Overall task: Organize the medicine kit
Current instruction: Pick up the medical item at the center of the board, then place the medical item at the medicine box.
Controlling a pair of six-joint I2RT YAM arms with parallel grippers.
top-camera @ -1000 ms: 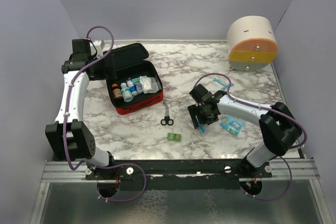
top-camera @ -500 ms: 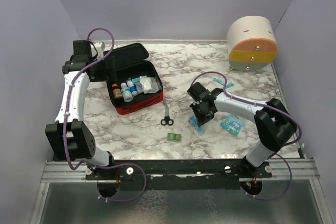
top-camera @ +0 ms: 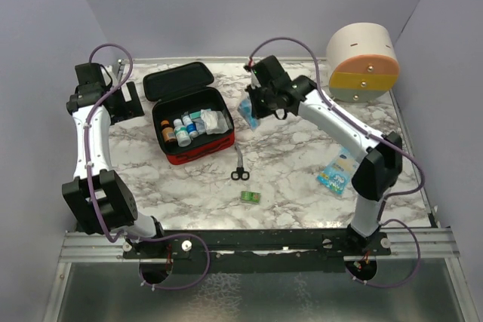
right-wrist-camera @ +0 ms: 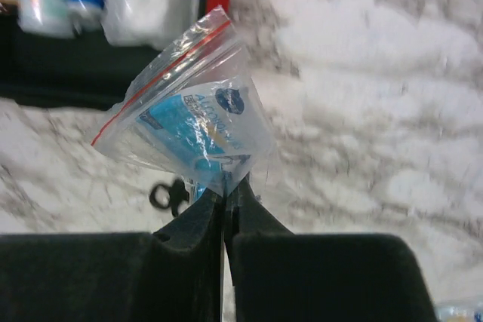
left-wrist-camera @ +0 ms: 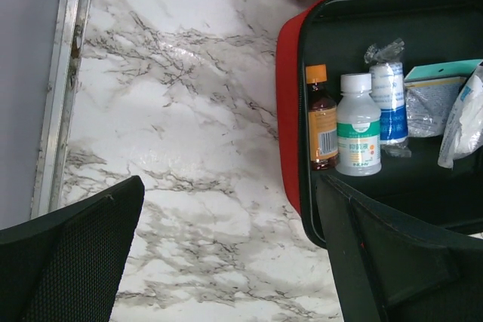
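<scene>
I count one red medicine kit (top-camera: 198, 154), two bottles (left-wrist-camera: 322, 118) (left-wrist-camera: 357, 135), two blue packets (right-wrist-camera: 192, 130) (top-camera: 335, 173), one pair of scissors (top-camera: 239, 168), one green box (top-camera: 250, 197), one drawer container (top-camera: 363, 63).

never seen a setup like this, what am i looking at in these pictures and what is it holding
Two robot arms are bolted at the near edge of a marble table. One picture looks down from above; the other two come from cameras on the wrists. The red medicine kit lies open, bottles inside. On the table: scissors, a small green packet, a blue packet, a round drawer container. The right gripper pinches a clear zip bag; the left gripper is open, empty, beside the kit.
</scene>
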